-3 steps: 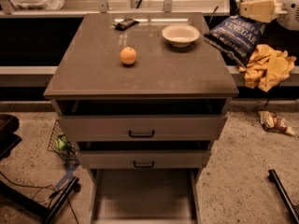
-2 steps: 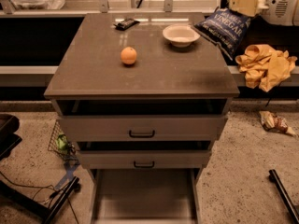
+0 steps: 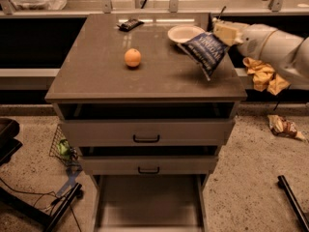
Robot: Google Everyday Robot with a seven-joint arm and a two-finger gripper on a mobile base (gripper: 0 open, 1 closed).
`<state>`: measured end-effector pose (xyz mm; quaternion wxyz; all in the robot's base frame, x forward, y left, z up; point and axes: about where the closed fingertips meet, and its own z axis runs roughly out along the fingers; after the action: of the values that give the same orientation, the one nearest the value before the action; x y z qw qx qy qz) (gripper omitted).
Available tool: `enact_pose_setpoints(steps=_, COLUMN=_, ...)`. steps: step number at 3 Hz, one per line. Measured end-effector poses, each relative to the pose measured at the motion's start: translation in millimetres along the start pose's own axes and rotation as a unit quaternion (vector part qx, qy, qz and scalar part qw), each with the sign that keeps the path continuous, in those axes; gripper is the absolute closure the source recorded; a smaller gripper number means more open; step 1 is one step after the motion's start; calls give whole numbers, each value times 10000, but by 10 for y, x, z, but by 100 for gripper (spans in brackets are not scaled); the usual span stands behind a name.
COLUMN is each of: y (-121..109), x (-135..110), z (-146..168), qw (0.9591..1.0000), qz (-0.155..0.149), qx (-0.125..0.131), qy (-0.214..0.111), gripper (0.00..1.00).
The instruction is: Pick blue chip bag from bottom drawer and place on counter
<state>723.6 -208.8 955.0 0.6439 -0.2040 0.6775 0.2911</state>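
**Operator:** Where does this leave me?

**Spotter:** Start with your counter point(image 3: 96, 76). Its right rear corner is where everything is happening. Far below, the bottom drawer point(image 3: 149, 207) stands pulled out with a bare floor, so I'd say the picking half is done.

**Operator:** And the arm?

**Spotter:** Your arm point(image 3: 275, 45) reaches in from the right, level with the counter's back edge. The blue chip bag point(image 3: 205, 52) hangs from it by the top and slants down to the left. It's already over the stone, with its shadow just beneath. I can't tell whether the lower corner touches.

**Operator:** Grip?

**Spotter:** The gripper point(image 3: 226, 32) is clenched on the bag's upper edge, which is why the bag dangles instead of lying flat.

**Operator:** Anything in my way?

**Spotter:** The white bowl point(image 3: 170, 33) sits just beside the bag's top, so set down in front of it. The orange point(image 3: 133, 58) and the black wrapper point(image 3: 130, 24) are well apart to the left.
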Motion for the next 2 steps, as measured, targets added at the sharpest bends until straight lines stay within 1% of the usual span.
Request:
enact_pose_setpoints(steps=1, y=177, x=69, z=175, qw=9996, qz=-4, qx=-216, qy=-167, gripper=90)
enact_pose_setpoints(steps=2, y=202, x=72, z=202, qw=9996, qz=3, qx=-242, qy=-164, gripper=58)
